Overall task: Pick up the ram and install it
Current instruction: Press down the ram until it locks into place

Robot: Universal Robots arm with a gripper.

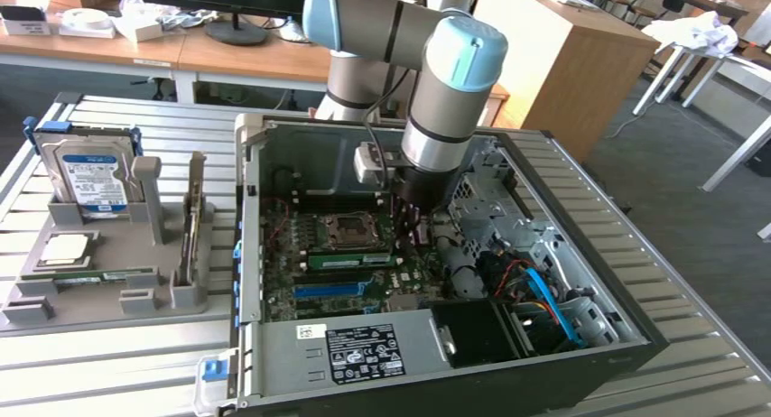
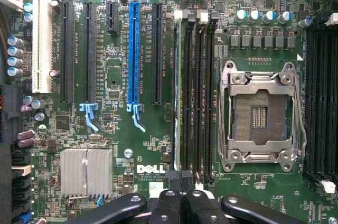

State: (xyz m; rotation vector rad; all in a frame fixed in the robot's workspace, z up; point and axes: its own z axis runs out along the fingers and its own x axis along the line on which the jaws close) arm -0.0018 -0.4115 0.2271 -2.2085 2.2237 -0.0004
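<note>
Status: the ram looks already seated in a motherboard slot, so you're at the tail end of the install.

Left to right in the exterior view:
- Grey holder on the table. It carries the hard drive at 12 o'clock, the silver CPU at 9 o'clock and the upright expansion card at 3 o'clock.
- A second green stick lies flat in the holder, at 5 o'clock from the CPU. Don't confuse it with the one in the case.
- Open PC case. The ram lies at 6 o'clock from the empty CPU socket.
- The arm reaches down into the case and the gripper is at roughly 3 o'clock from the socket, over the ram's right end.

Gripper: fingers closed together and holding nothing, with the tips right at the ram's end. I'd read that as pressing or just above, but you can't tell contact from these views.

Done: pick and placement into the slot. Left, in my judgement: confirming it is fully pushed home and latched.

View differences:
- The wrist view shows the ram edge-on in the slot beside the black empty ones, the white slot clips and the closed gripper.
- The exterior view gives you the holder, the second stick and the arm's pose.
</note>
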